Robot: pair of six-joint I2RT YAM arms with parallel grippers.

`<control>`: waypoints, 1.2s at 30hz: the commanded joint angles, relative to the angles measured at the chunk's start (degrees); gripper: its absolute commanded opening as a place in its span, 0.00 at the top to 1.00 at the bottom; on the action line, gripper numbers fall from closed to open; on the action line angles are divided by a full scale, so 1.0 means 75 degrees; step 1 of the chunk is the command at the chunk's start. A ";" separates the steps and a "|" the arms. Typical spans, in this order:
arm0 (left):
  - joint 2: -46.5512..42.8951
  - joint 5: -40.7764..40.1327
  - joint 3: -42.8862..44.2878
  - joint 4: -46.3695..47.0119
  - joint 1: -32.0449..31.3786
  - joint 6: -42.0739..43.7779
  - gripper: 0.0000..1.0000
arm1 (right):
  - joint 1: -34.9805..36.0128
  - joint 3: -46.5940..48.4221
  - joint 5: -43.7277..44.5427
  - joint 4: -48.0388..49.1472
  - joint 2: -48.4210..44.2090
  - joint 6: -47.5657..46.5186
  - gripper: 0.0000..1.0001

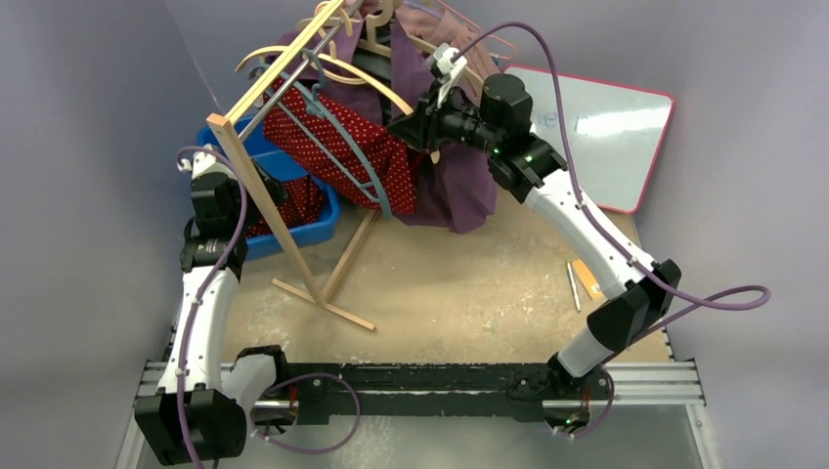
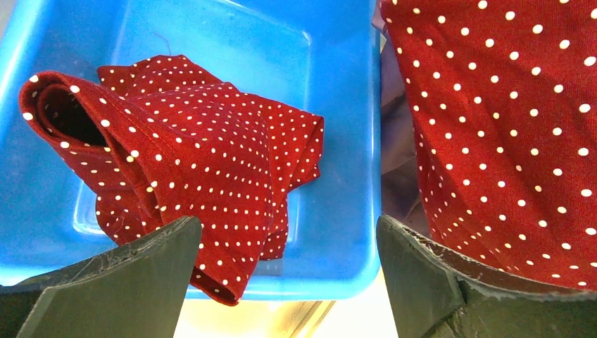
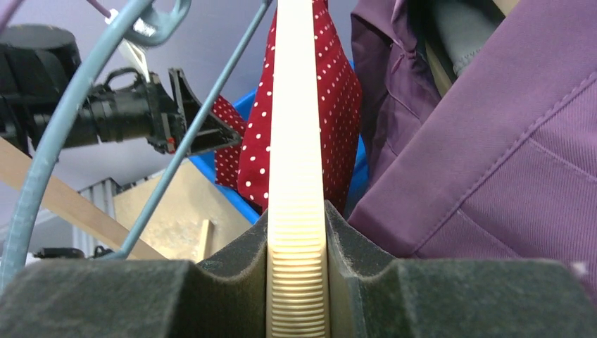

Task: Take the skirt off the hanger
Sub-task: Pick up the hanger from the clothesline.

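The right claw (image 3: 297, 236) clenched a cream hanger bar (image 3: 296, 105), the spotted skirt (image 3: 338, 105) hanging just beyond its tips on that same hanger; the left claw (image 2: 287, 236) gaped empty.

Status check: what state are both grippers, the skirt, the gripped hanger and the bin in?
left gripper: open, empty, above the blue bin.
right gripper: shut on the cream hanger.
cream hanger: clamped, with the skirt on it.
skirt: hanging at the rack, not yet removed.
blue bin: holds a crumpled red dotted cloth.
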 commanded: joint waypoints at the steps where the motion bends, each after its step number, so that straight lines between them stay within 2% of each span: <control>1: -0.0016 0.0163 -0.0054 0.0392 0.0033 -0.0080 0.06 | -0.0009 0.0882 -0.0237 0.1030 -0.0069 0.0878 1.00; 13: -0.0041 0.0160 -0.0069 0.0415 0.0042 -0.0061 0.06 | -0.0009 0.1870 -0.0120 0.1103 0.0802 0.1889 1.00; 21: 0.0012 0.0223 -0.0083 0.0438 0.0033 -0.0059 0.06 | -0.0006 0.2437 -0.0112 0.0985 0.1383 0.2073 1.00; 27: 0.0050 0.0231 -0.0092 0.0446 0.0033 -0.0063 0.05 | -0.0009 0.2106 0.0092 0.0729 0.0717 0.1951 1.00; 36: 0.0079 0.0344 -0.0111 0.0503 0.0033 -0.0095 0.06 | -0.0009 0.2717 -0.0097 -0.0077 0.0607 0.1662 1.00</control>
